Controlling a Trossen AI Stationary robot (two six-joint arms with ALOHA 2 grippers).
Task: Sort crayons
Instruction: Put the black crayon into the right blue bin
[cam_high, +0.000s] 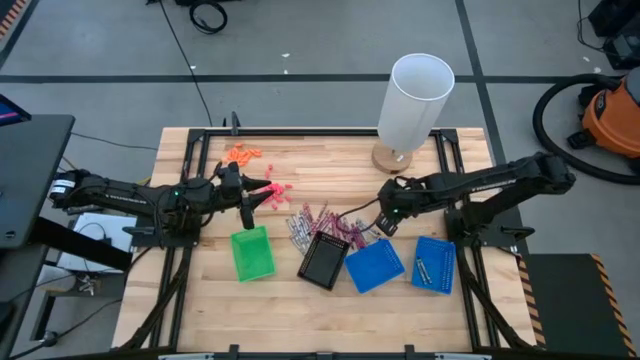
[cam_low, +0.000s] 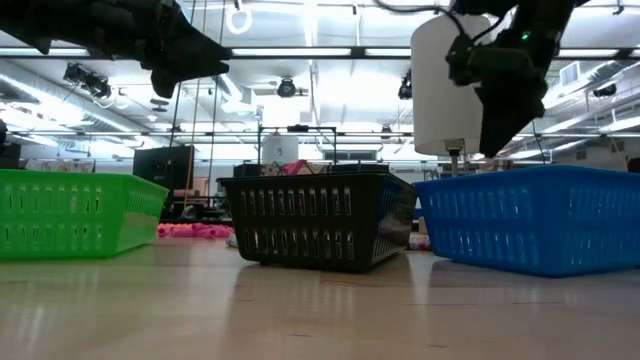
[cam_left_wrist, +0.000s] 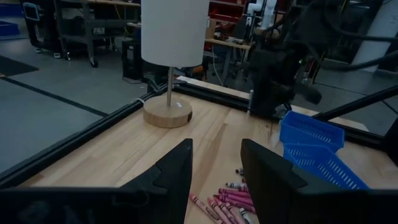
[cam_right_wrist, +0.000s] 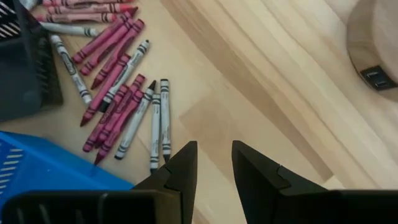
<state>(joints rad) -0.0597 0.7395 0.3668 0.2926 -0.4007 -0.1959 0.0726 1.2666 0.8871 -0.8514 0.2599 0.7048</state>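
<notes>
Crayons (cam_high: 325, 225) lie loose on the table (cam_high: 200, 310), mid-table, pink-magenta and grey sticks mixed in one scatter just behind the black tray (cam_high: 324, 262) and the nearer blue tray (cam_high: 374, 266). In your right wrist view you see them (cam_right_wrist: 121, 93) fanned out on the wood between the black tray's wall (cam_right_wrist: 25, 68) and the blue tray's corner (cam_right_wrist: 50, 171), some touching each other, none stacked in a tray there. R gripper (cam_high: 388, 222) hangs above the table just right of the scatter, fingers (cam_right_wrist: 180, 171) parted w/ bare wood showing in the gap, nothing held. L gripper (cam_high: 246, 208) sits over the table's left part, near a heap of coral-red bits (cam_high: 272, 192) and just behind the green tray (cam_high: 252, 253); its fingers (cam_left_wrist: 171, 177) stand apart too, empty, w/ the crayons (cam_left_wrist: 227, 202) lying beyond the tips. A second blue tray (cam_high: 434, 264) is at far right, w/ a few small sticks inside; can't tell colours. Orange bits (cam_high: 243, 155) lie at the back left, well apart from the crayons. A lamp w/ white shade (cam_high: 415, 100) on a round wood base stands at the back, right of centre. In the low view you get green (cam_low: 70, 212), black (cam_low: 318, 218) and blue (cam_low: 535, 215) trays in a row, both arms above them.
</notes>
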